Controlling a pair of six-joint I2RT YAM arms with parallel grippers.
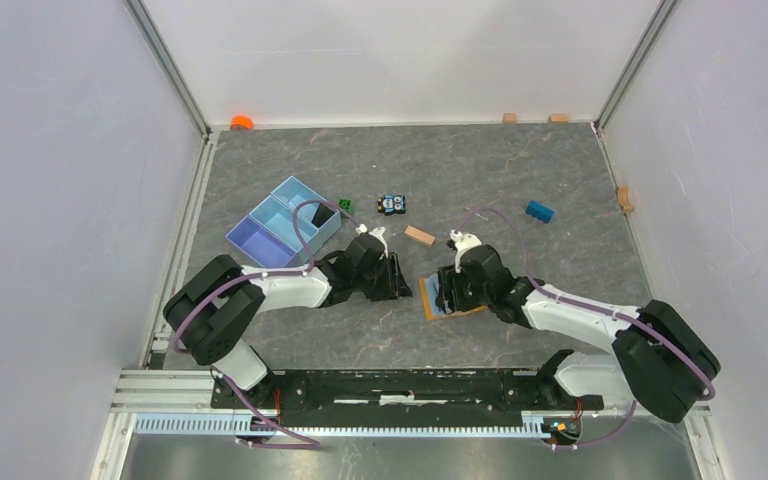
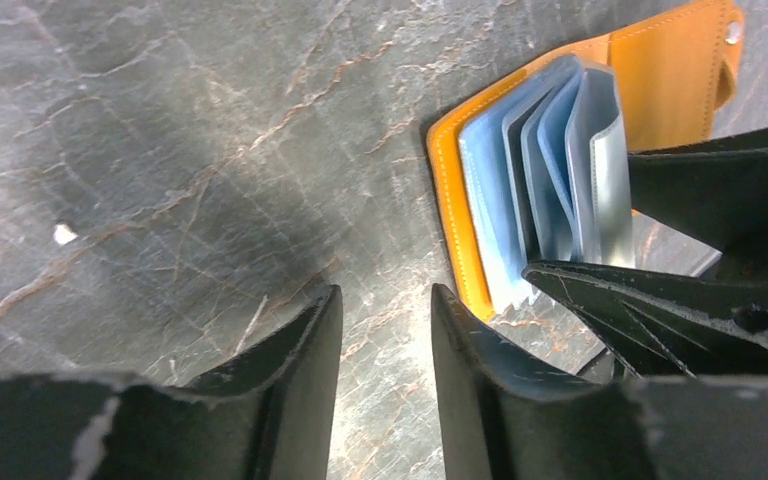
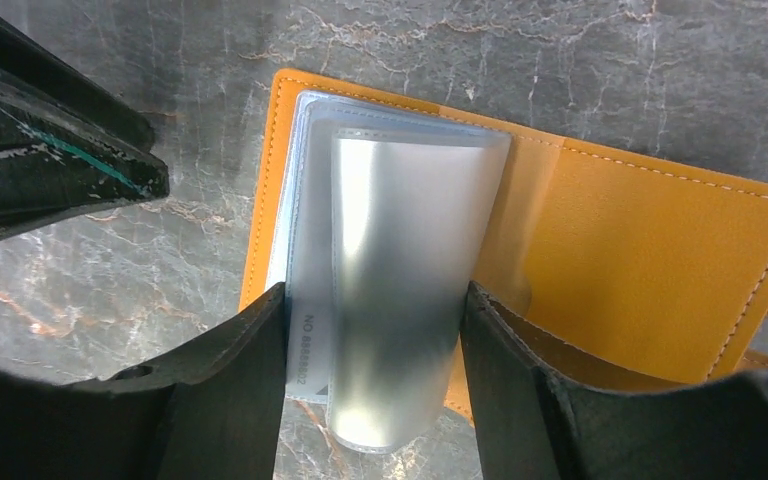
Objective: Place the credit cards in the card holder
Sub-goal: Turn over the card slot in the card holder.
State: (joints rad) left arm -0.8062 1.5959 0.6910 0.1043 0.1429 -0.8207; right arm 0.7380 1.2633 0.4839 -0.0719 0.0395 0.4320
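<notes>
The card holder (image 1: 430,296) lies open on the table, orange with clear sleeves fanned up; it also shows in the left wrist view (image 2: 665,75) and the right wrist view (image 3: 660,270). My right gripper (image 1: 450,290) (image 3: 372,300) is open, its fingers (image 3: 240,380) straddling the sleeves (image 3: 410,260) and touching their edges. A pale sheet printed "NO 8888802" (image 3: 305,345) sits in a lower sleeve; a light blue sheet (image 2: 485,190) lies among the sleeves, perhaps the light blue card. My left gripper (image 1: 394,278) (image 2: 385,300) is open and empty just left of the holder. A dark flat thing (image 1: 321,212) stands in the tray, perhaps the dark card.
A light blue divided tray (image 1: 260,240) is at the back left. A green block (image 1: 344,205), toy car (image 1: 391,205), wooden block (image 1: 419,236) and blue block (image 1: 539,211) lie behind the grippers. Small wooden pieces (image 1: 624,198) sit along the walls.
</notes>
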